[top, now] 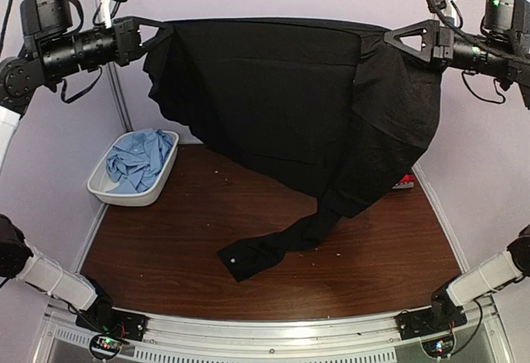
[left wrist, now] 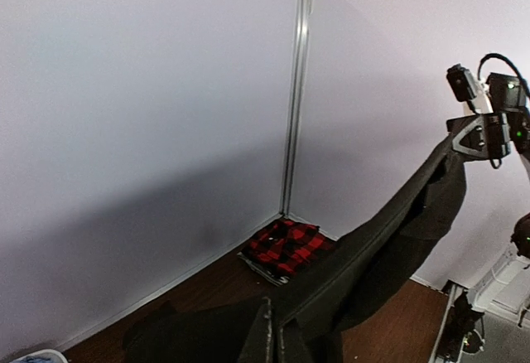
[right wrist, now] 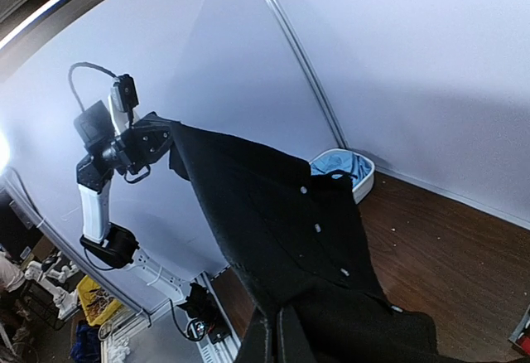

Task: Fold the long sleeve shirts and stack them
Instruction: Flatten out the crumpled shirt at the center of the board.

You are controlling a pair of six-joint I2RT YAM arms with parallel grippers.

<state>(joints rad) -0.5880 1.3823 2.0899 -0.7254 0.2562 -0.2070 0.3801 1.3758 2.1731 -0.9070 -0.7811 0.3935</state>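
Brown wooden surface [top: 166, 247]: mostly bare in the middle, room enough to lay a garment.

Plain black collared cloth shirt [top: 273, 106]: hung in the air over the far half, stretched left to right between the two arms, top edge taut. Judged a spreading hold, to open it flat before folding. One long sleeve [top: 273, 243] drooped down, its cuff lying on the surface near centre.

White plastic tub [top: 99, 182], far left: crumpled light blue cloth shirt [top: 137, 160] inside, apparently waiting its turn.

Red-and-black plaid shirt [left wrist: 286, 247]: folded, in the far right corner, likely the base of the stack.

Left fingers [left wrist: 263, 342]: closed, pinching the shirt's left top corner.

Right fingers [right wrist: 291, 338]: closed, pinching the right top corner.

Small white buttons [right wrist: 316, 227] ran down the front in the right wrist view.
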